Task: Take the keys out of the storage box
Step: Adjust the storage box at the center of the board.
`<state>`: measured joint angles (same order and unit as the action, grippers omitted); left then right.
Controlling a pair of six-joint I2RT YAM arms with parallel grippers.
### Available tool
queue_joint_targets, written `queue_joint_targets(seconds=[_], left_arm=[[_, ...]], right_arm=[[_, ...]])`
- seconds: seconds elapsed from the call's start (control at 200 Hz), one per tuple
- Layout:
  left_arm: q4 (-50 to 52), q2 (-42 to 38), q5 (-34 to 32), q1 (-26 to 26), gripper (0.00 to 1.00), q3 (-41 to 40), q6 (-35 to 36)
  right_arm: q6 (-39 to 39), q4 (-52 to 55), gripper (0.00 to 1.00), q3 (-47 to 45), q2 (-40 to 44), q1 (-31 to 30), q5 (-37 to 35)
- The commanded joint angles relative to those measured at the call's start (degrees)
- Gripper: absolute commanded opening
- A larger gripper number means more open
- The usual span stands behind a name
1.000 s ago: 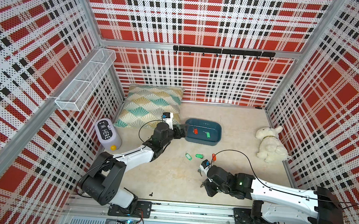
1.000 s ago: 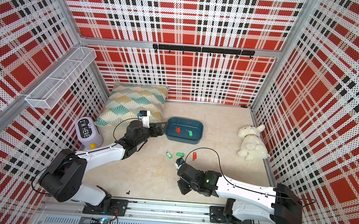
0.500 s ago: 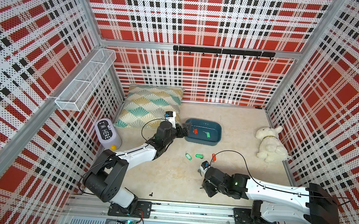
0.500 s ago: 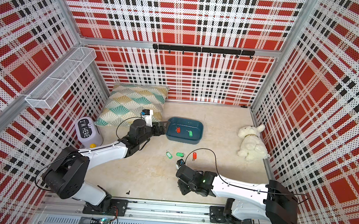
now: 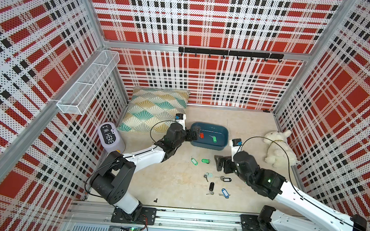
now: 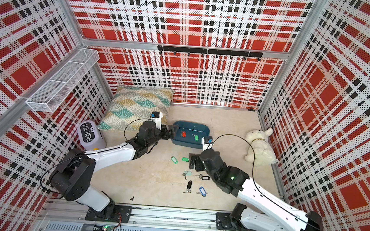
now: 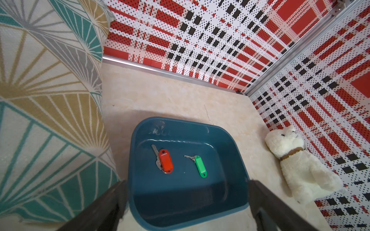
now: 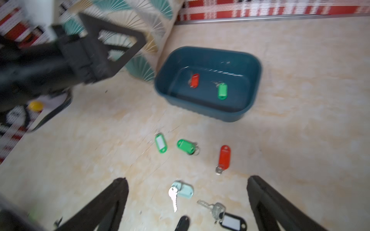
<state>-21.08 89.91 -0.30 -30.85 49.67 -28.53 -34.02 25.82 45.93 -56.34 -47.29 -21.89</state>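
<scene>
1. Two keys are still inside the box (image 5: 208, 146): the red-tagged key (image 7: 165, 161) towards its left end and the green-tagged key (image 7: 200, 166) to its right, apart on the floor of the box. The loose keys (image 5: 205, 160) lie on the table (image 5: 174, 183), near of the box.
2. Your left gripper (image 5: 194, 134) hangs at the box's left end, jaws spread and empty. Your right gripper (image 5: 219, 163) is also released and holds nothing, just near of the box.
3. Take the red-tagged key first. Come down clear of the left wall, pinch across the tag's narrow width and lift straight up, so the box does not slide.
4. A second ago the right gripper was clenched nearer the front edge. It has since opened and swung far and right. The left gripper has eased right, onto the box's end.
</scene>
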Motion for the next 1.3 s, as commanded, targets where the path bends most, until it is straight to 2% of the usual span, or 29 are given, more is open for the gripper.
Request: queue_joint_targets(seconds=[0.0, 0.135, 0.261, 0.331, 0.451, 0.556, 0.631, 0.701, 0.747, 0.887, 0.997, 1.127, 1.293], left_arm=[[2.7, 1.6, -0.8, -0.5, 0.99, 2.9, 3.1], [5.7, 3.1, -0.9, 0.7, 0.99, 5.6, 5.7], [4.5, 2.2, 2.2, 4.0, 0.99, 5.3, 5.9], [3.9, 1.6, 2.8, 5.0, 0.99, 5.1, 6.7], [5.5, 2.9, 2.2, 5.2, 0.99, 7.1, 9.5], [10.3, 7.0, -1.1, 2.7, 0.97, 12.3, 12.3], [13.6, 10.6, -4.2, 0.4, 0.87, 16.8, 14.1], [15.3, 13.6, -4.7, -0.9, 0.78, 20.1, 15.0], [16.3, 15.2, -5.0, -1.5, 0.78, 22.2, 15.5], [22.6, 21.1, -8.0, -3.5, 0.83, 30.9, 18.4], [24.3, 23.2, -8.5, -3.2, 0.85, 33.3, 18.5], [21.6, 20.9, -5.9, -1.2, 0.91, 30.4, 16.4], [18.4, 15.6, -5.2, 1.4, 0.95, 25.2, 14.9]], right_arm=[[0.4, -3.6, 1.0, 1.2, -7.4, 7.1, 1.4], [4.6, -6.6, 1.0, 7.8, -19.3, 11.4, 4.7], [8.0, -5.5, 0.87, 16.8, -30.8, 12.7, 5.5], [8.3, -4.1, 0.86, 20.0, -35.1, 14.4, 5.2], [7.6, -6.5, 0.84, 19.6, -37.8, 19.1, 8.6], [7.8, -8.0, 0.82, 19.6, -39.7, 21.9, 11.6], [8.1, -8.6, 0.79, 20.5, -41.8, 22.9, 14.0], [8.4, -8.6, 0.71, 21.8, -44.0, 23.5, 15.8], [8.4, -8.3, 0.65, 22.7, -45.4, 23.8, 16.1], [8.4, -8.4, 0.59, 23.2, -47.1, 25.2, 16.6], [7.9, -9.2, 0.45, 22.9, -47.7, 26.9, 18.3], [8.6, -8.3, 0.45, 23.9, -49.1, 27.4, 18.5], [13.3, -7.1, 0.57, 23.1, -45.4, 27.3, 16.2]])
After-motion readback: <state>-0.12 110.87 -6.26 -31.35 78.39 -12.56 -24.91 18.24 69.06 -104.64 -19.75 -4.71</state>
